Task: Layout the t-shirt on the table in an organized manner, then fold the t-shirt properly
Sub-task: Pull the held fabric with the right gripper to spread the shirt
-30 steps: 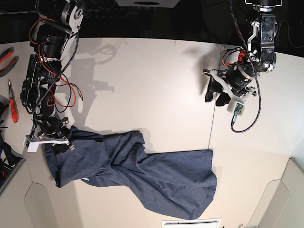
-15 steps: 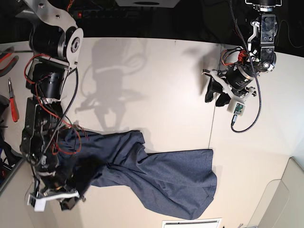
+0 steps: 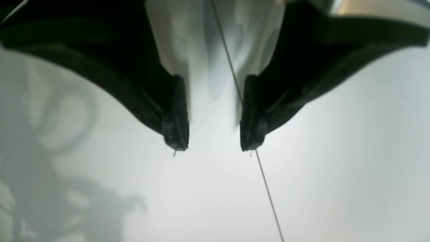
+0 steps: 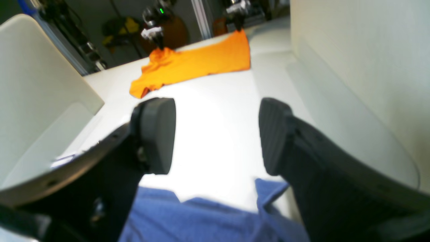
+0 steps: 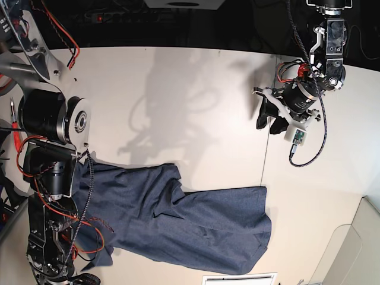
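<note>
**Both tools stand apart, neither one gripping the shirt**

The right tool [image 4: 216,134], two black padded fingers [image 4: 156,134] on curved black arms, has its jaws wide apart with nothing between them. Just below and behind its fingertips lies an edge of the heathered dark navy-blue cotton t-shirt [image 5: 190,219], not touching either pad. Beyond the tool, past the end of the off-white matte surface [image 5: 178,107], an orange cloth [image 4: 195,64] lies on another light tabletop.

The left tool [image 3: 213,134], with black curved fingers and dark tips, also has its jaws apart and empty, hovering close over the bare surface. A thin dark seam line [image 3: 265,185] runs beneath it, passing by one fingertip. The t-shirt is well apart from this tool, spread wrinkled and unfolded across the near part of the surface, under the right arm.
</note>
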### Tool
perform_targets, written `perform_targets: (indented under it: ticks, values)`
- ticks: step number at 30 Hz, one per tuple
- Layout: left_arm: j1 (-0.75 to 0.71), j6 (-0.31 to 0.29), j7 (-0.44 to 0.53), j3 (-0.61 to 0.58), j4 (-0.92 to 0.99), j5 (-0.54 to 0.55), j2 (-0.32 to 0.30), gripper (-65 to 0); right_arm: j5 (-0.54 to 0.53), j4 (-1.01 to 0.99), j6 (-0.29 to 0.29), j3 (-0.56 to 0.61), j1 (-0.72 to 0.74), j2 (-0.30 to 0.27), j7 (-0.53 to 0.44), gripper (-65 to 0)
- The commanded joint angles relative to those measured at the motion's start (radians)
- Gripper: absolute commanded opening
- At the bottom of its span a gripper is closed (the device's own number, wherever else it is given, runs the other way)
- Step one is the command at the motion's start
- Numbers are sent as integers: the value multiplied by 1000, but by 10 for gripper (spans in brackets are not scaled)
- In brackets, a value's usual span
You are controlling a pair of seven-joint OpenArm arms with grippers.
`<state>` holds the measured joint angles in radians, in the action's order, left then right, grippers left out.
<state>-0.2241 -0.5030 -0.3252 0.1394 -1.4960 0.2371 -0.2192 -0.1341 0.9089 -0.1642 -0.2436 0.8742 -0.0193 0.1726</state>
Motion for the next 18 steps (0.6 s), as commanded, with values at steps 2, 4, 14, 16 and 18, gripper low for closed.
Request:
perform_targets:
  ticks: [2,4,14,16,18]
  values:
    - [8,-6,20,4,-14,14,-8,-363,0,15,-7,3,32,-5,-28,-270]
    - [8,-6,21,4,-14,14,-8,-363,-1,15,-8,3,19,-13,-23,-271]
    - [97,25,-19,4,-14,14,-8,-407,-165,18,-192,3,-184,-33,121,-650]
    - [138,29,-19,4,-14,15,-9,-447,-166,18,-191,3,-251,-29,120,-650]
    - [182,28,-19,3,-8,35,-8,-485,-166,18,-191,4,-317,-27,119,-650]
